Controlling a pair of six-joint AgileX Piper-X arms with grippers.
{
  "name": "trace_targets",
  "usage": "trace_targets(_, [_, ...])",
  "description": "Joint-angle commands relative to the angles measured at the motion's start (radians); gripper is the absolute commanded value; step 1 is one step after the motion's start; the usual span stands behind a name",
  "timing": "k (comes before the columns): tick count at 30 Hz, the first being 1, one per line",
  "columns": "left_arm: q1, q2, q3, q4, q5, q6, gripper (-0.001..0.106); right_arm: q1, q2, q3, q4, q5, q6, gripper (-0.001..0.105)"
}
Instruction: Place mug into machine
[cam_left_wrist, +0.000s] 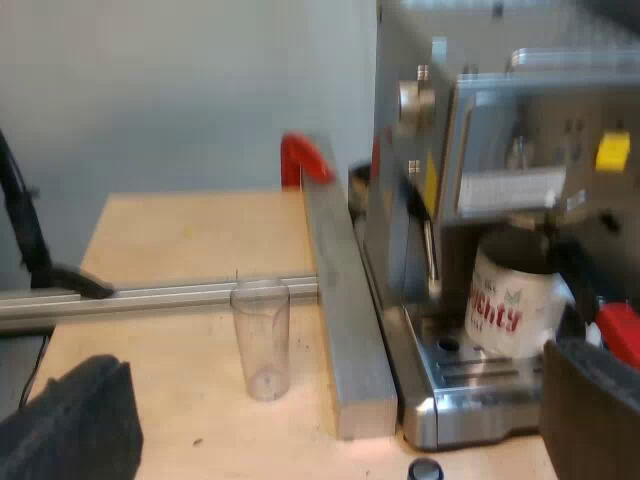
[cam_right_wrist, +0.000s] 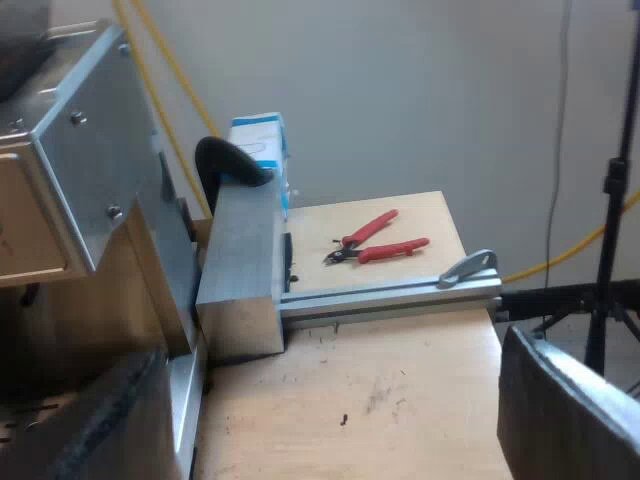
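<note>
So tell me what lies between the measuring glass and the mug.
In the left wrist view, a long grey metal bar lies on the table between the measuring glass and the mug, which stands on the espresso machine's tray.

Workshop-like: aluminium rail (cam_right_wrist: 390, 292) and red cutters (cam_right_wrist: 375, 238) lie on a wooden bench (cam_right_wrist: 380, 400)

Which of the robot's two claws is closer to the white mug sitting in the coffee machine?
Left, likely. The left gripper hangs open before the machine's front, one finger close beside the mug. The right gripper is open by the machine's side, facing red pliers.
</note>
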Motion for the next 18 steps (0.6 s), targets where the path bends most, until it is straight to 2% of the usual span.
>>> trace_targets(1, [0.002,-0.137,-0.006,-0.018,-0.041,-0.003,0.082,0.001,-0.04,0.02,-0.054,-0.019,-0.016,0.069])
trace_targets(4, [0.002,-0.137,0.026,-0.076,-0.1,-0.003,0.082,0.001,-0.038,0.066,-0.129,-0.02,-0.016,0.069])
trace_targets(7, [0.002,-0.137,0.092,-0.138,-0.126,-0.003,0.082,0.001,-0.037,0.123,-0.191,-0.02,-0.016,0.069])
trace_targets(13, [0.002,-0.134,0.284,-0.277,-0.126,-0.003,0.082,0.001,-0.035,0.233,-0.24,-0.02,-0.016,0.069])
trace_targets(17, [0.002,-0.134,0.337,-0.311,-0.126,-0.003,0.082,0.001,-0.035,0.306,-0.24,-0.02,-0.016,0.069])
trace_targets(18, [0.002,-0.134,0.375,-0.332,-0.126,-0.003,0.082,0.001,-0.035,0.327,-0.238,-0.02,-0.016,0.069])
